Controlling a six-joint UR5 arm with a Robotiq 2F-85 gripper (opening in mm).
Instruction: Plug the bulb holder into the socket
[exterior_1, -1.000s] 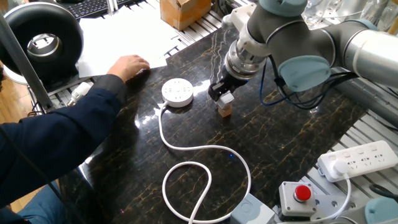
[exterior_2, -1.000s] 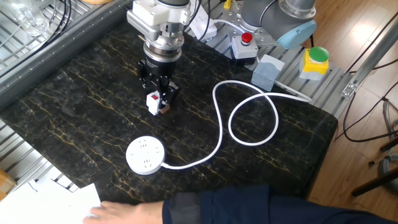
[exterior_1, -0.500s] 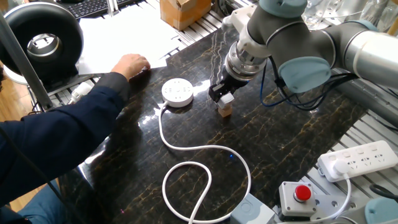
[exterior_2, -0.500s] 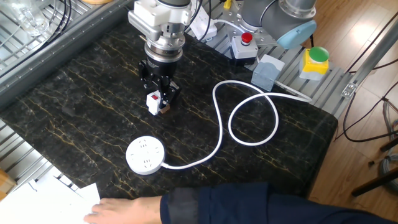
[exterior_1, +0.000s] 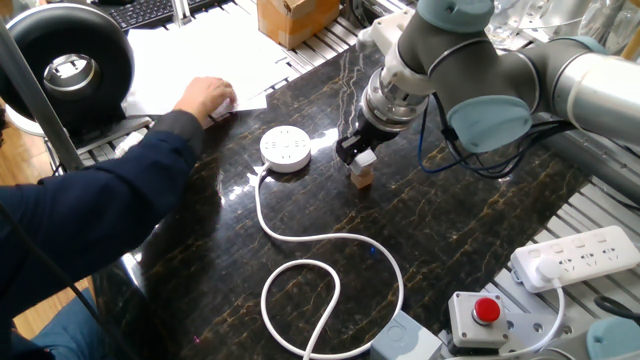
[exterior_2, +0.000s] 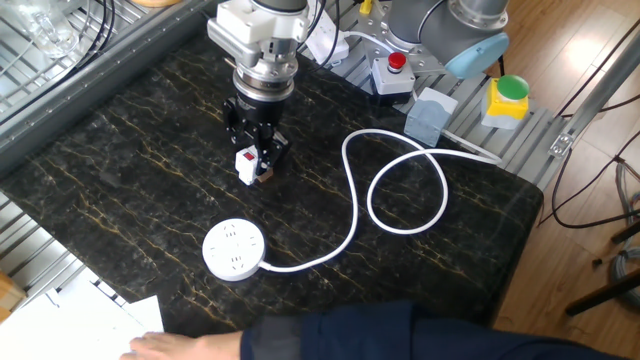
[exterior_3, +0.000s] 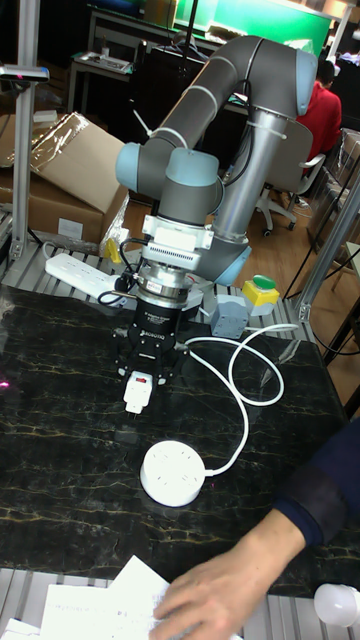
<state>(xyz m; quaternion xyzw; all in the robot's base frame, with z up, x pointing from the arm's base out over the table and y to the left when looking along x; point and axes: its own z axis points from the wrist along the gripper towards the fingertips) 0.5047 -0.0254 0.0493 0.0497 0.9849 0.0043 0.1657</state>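
The bulb holder (exterior_1: 362, 166) (exterior_2: 246, 164) (exterior_3: 136, 389) is a small white block with a red switch on one face. It stands upright at the middle of the dark marble table, held some way above the surface. My gripper (exterior_1: 357, 154) (exterior_2: 256, 152) (exterior_3: 141, 376) comes straight down from above and is shut on its upper part. The round white socket (exterior_1: 285, 147) (exterior_2: 234, 250) (exterior_3: 173, 472) lies flat a short way from the holder, apart from it, plug holes up. Its white cord (exterior_1: 330, 240) (exterior_2: 400, 180) loops across the table.
A person's hand (exterior_1: 205, 97) (exterior_3: 215, 590) and blue-sleeved arm (exterior_2: 400, 335) rest by the white paper (exterior_1: 200, 50) near the socket. A power strip (exterior_1: 575, 255), a grey box with a red button (exterior_1: 480, 315) (exterior_2: 393, 70) and a yellow box (exterior_2: 508, 98) sit on the table's rim. A light bulb (exterior_3: 335, 605) lies near the front corner.
The person's hand has slid a little along the paper, away from the socket. My gripper and the bulb holder have barely moved.
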